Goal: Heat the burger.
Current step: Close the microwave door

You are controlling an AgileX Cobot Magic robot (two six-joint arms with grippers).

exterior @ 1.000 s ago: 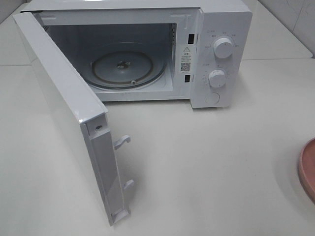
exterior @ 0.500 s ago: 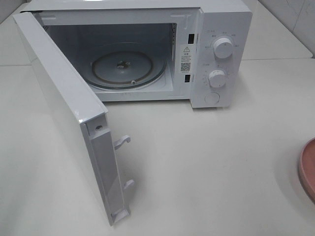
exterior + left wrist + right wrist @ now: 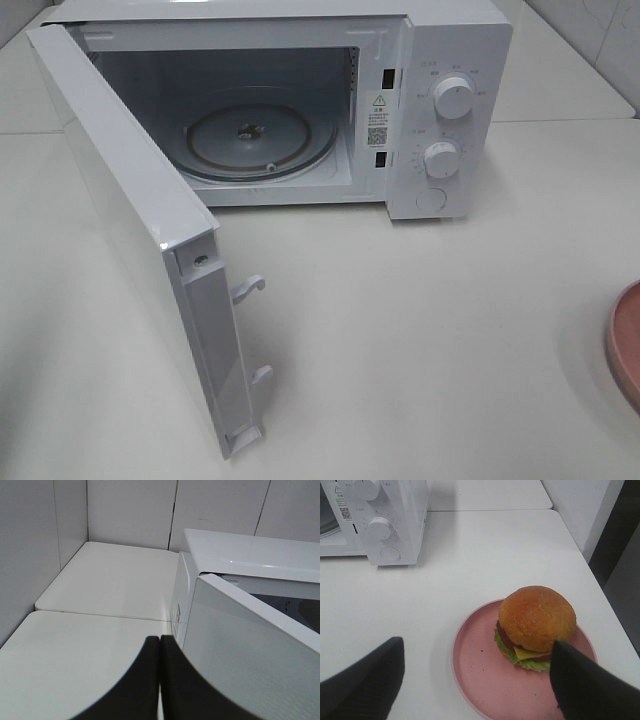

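From high up, I am seeing the microwave (image 3: 300,110) with its door (image 3: 130,220) swung open and the turntable (image 3: 255,140) bare. My left gripper (image 3: 160,680) is sitting pinched together on nothing. My right gripper (image 3: 475,680) is spread wide above the burger (image 3: 536,625) on its pink plate (image 3: 480,670), so lifting it in comes next, I judge.

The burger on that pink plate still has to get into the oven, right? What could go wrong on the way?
Three things, I'd guess:
1. The burger is a loose stack; the open right pincer could squash it or shed lettuce.
2. It sits off-centre on the pink plate, which lies near the table edge and might be nudged off.
3. The open microwave door juts out, so an arm could bump it.
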